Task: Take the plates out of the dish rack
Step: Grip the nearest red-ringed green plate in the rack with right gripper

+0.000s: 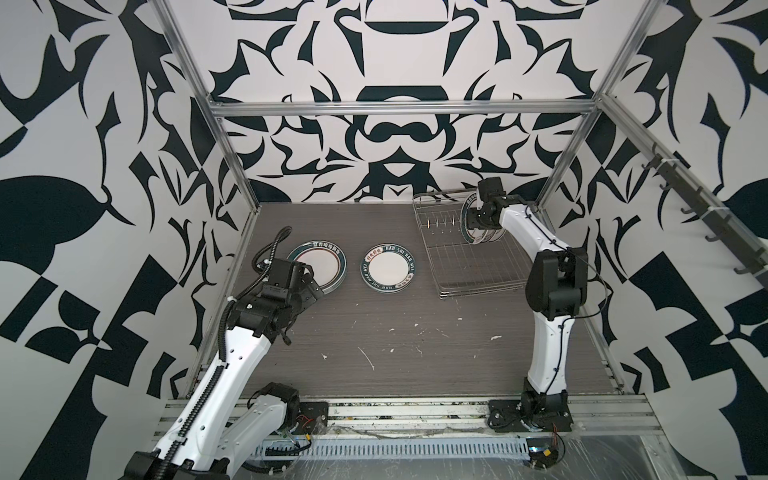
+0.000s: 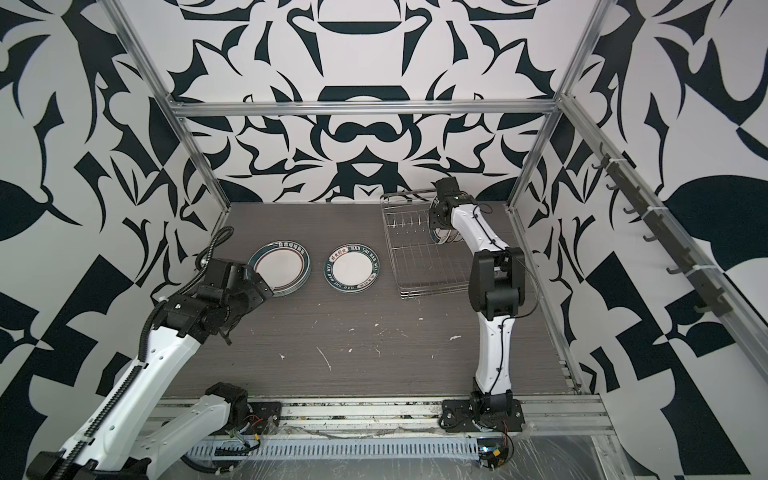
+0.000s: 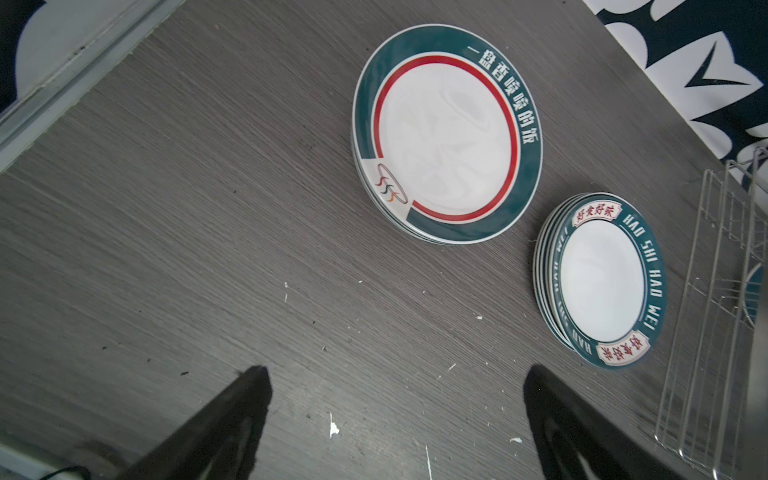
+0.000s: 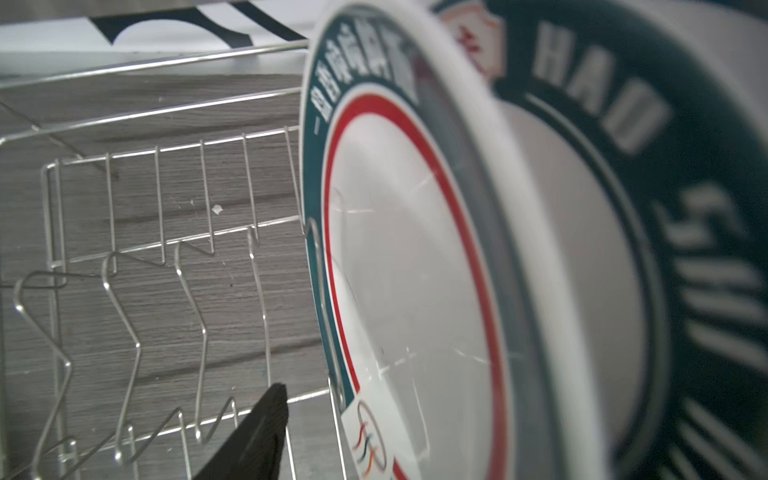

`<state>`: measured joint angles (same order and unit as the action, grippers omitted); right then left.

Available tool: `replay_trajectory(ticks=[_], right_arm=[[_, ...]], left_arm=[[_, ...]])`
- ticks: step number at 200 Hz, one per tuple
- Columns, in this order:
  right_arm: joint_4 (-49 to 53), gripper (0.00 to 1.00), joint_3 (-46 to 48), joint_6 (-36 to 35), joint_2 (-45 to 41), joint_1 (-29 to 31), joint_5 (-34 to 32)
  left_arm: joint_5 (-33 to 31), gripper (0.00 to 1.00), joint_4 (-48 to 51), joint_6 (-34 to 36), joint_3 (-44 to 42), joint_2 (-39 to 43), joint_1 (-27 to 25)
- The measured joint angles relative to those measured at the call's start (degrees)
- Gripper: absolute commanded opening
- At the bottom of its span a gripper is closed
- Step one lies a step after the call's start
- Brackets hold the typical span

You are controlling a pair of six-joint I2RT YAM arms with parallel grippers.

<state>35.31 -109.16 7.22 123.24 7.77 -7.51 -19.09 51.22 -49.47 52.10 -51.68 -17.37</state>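
Plates (image 1: pixel 466 230) are standing on edge at the far right end of the dish rack (image 1: pixel 473 266), which is sitting at the back right of the table (image 1: pixel 374 332). At least two are showing. In the right wrist view the large plate (image 4: pixel 399 270), with its teal rim and red ring, is leaning among the upright prongs (image 4: pixel 203 291). The small plate (image 4: pixel 602 249) with the HAO lettering is standing just beside it, blurred by closeness.

The right gripper (image 1: pixel 478 226) is hanging over those plates. One black finger (image 4: pixel 257 432) is showing on the open side of the large plate, near its face but apart from it. The other finger is hiding out of sight, so I cannot tell whether anything is being pinched.

Out at mid-table, a stack of small plates (image 1: pixel 388 268) is lying flat just left of the rack. A stack of large plates (image 1: pixel 318 266) is lying further left, and the two stacks are not touching. The left gripper (image 3: pixel 397 370) is hovering at the near left edge of the large stack, fingers spread wide and carrying nothing.
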Motion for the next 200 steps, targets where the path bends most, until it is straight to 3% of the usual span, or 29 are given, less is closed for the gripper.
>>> replay_trajectory(ticks=[105,124,167,200], right_arm=[[-1.7,0.05,-2.7,-1.6,1.6,-0.6,0.3],[-1.3,0.0,-3.1,-1.9,1.7,-0.5,0.4],[0.8,0.0,-3.3,-2.5,1.4,-0.5,0.2],[2.5,0.0,-0.6,-2.8,-4.8,-0.5,-0.5]], left_arm=[[-4.8,0.99,0.0,-0.7,-3.0,5.2,0.0],[-5.2,0.99,0.0,-0.7,-3.0,5.1,0.0],[-5.4,0.99,0.0,-0.7,-3.0,3.3,0.0],[-5.3,0.99,-0.5,0.2,-3.3,1.5,0.0]])
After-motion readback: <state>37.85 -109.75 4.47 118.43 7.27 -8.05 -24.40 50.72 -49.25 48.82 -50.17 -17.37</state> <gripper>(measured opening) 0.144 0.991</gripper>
